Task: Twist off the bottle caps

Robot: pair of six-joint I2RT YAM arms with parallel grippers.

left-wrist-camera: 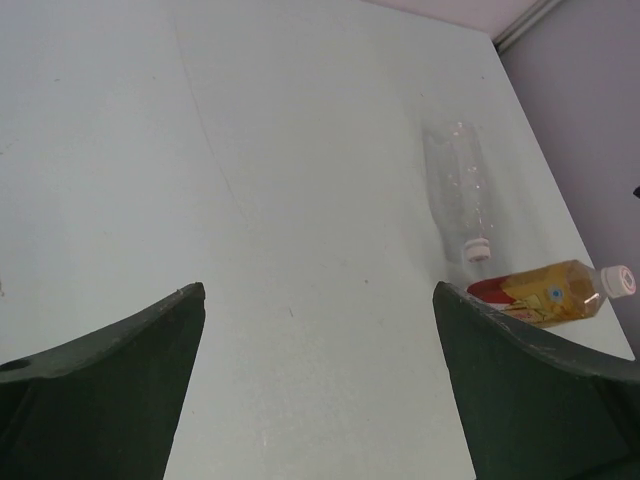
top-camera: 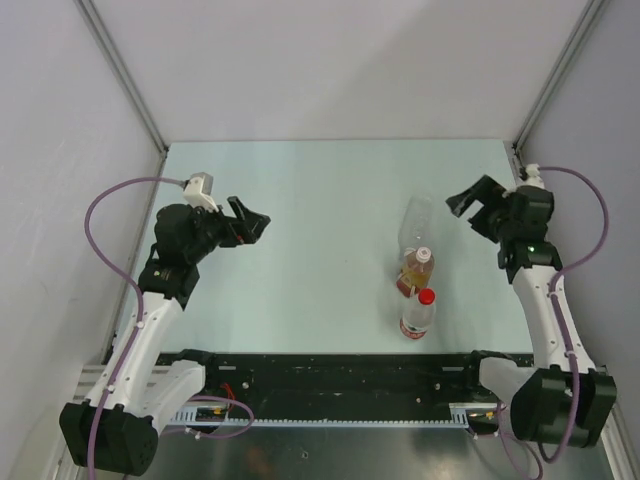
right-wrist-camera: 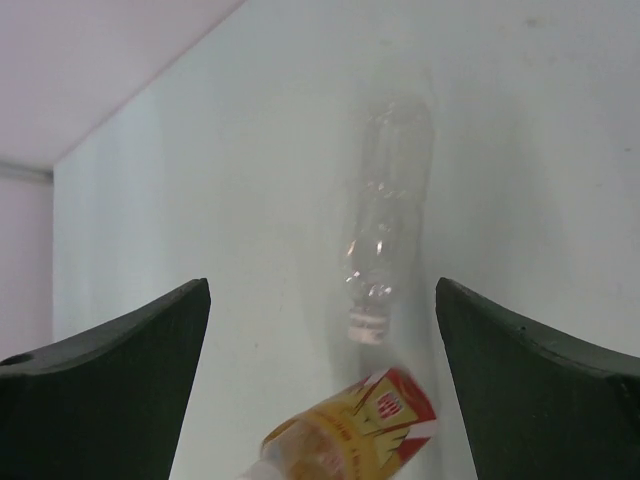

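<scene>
Pale worktop [top-camera: 300, 200] between grey walls carries three bottles in a close row right of centre. Farthest back lies the clear bottle [top-camera: 418, 220], its white cap [left-wrist-camera: 477, 249] pointing toward the amber bottle [top-camera: 416, 272]. Nearest the arms is the red-capped bottle [top-camera: 416, 318]. Every cap is on. The left claw [top-camera: 252, 215] and right claw [top-camera: 470, 212] hang spread wide, gripping nothing, apart from the bottles.
</scene>
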